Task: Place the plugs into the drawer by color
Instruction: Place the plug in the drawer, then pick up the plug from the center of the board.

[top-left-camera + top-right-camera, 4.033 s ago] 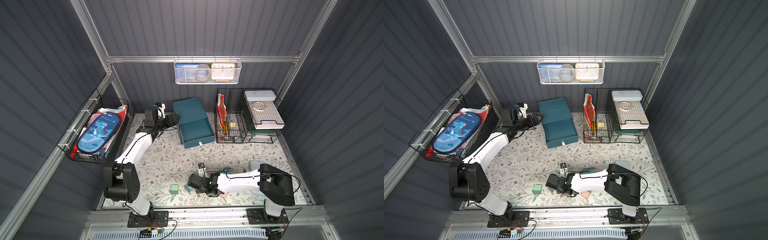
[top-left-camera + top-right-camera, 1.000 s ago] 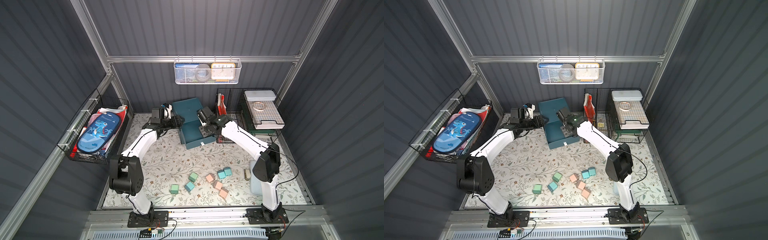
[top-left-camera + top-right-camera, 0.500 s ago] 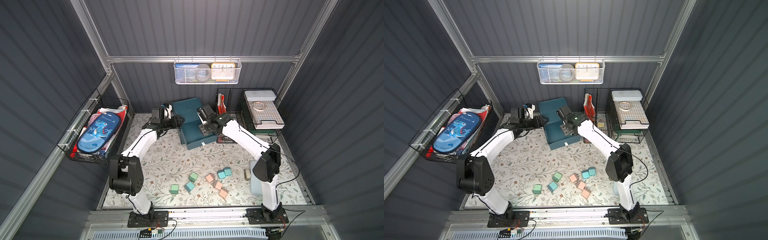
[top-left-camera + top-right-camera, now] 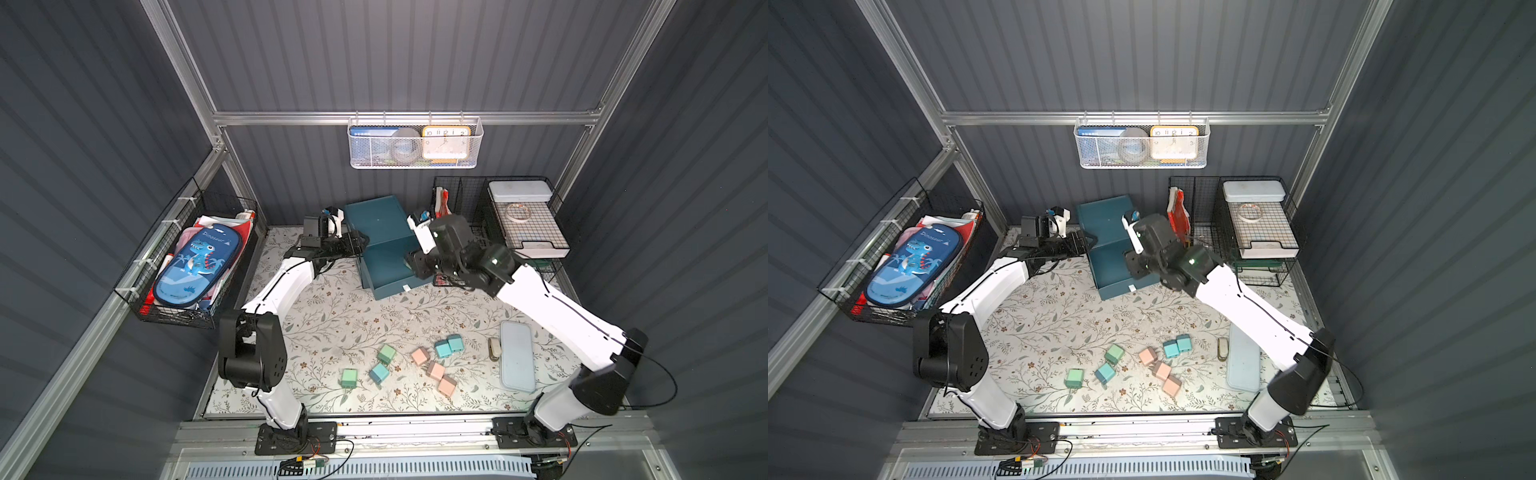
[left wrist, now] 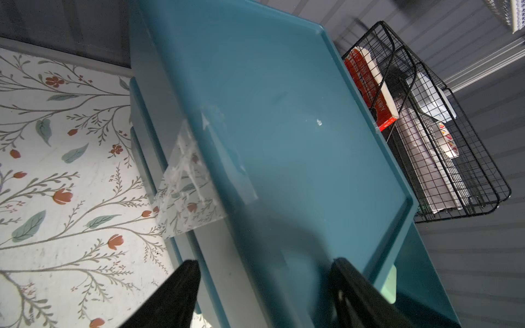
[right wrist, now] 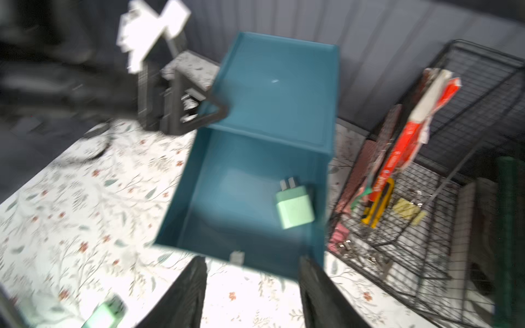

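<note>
The drawer [image 4: 376, 222] [image 4: 1105, 220] is a teal cabinet at the back with its top tray [image 4: 390, 272] [image 6: 227, 198] pulled out. One mint green plug [image 6: 294, 207] [image 5: 387, 286] lies inside the tray. My right gripper [image 6: 252, 259] [image 4: 412, 266] hovers open and empty over the tray's front wall. My left gripper [image 5: 264, 262] [image 4: 357, 243] is open, its fingers on either side of the cabinet's upper left edge. On the mat near the front lie green plugs [image 4: 386, 354] [image 4: 350, 378], blue plugs [image 4: 379, 372] [image 4: 449, 346] and three pink plugs [image 4: 435, 370].
A beige stapler-like object [image 4: 494, 348] and a flat light blue case [image 4: 516, 355] lie at the front right. Black wire organizers [image 4: 498, 224] stand right of the cabinet. A wire basket with a dinosaur pencil case [image 4: 195, 262] hangs on the left wall, and a white basket [image 4: 415, 143] on the back wall.
Four seconds ago my right gripper was low among the plugs at the front; it now hovers open at the pulled-out tray, drawing back slightly. My left gripper moved onto the cabinet and has stayed.
</note>
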Motion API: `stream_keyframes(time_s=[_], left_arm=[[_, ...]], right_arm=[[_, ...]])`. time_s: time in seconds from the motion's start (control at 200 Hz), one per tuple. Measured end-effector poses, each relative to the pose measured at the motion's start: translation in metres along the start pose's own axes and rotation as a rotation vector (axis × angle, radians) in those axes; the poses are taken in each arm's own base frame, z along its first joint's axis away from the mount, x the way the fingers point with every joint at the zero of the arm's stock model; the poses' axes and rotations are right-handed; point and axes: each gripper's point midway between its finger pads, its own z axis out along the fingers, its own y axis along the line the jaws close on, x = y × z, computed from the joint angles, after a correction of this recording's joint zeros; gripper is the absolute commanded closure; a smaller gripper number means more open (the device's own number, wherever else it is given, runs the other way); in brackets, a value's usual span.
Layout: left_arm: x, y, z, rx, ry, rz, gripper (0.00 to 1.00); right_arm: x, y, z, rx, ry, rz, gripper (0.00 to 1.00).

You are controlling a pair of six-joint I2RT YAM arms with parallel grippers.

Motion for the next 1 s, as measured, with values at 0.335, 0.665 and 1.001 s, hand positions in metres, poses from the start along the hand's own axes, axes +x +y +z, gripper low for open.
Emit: stream_keyframes(time_s=[0.335,0.665,1.001], left_arm=[[0.000,0.000,0.000,0.000,0.000,0.000,0.24],[0.000,0.000,0.000,0.000,0.000,0.000,0.24],[0.000,0.000,0.000,0.000,0.000,0.000,0.24]], right_arm=[[0.117,0.084,0.033,-0.121,0.146,-0.076,0.56],[0.100,0.077,0.067,-0.045,0.095,-0.055,0.59],[0.057,0.055,0.078,-0.005,0.022,-0.041,0.59]])
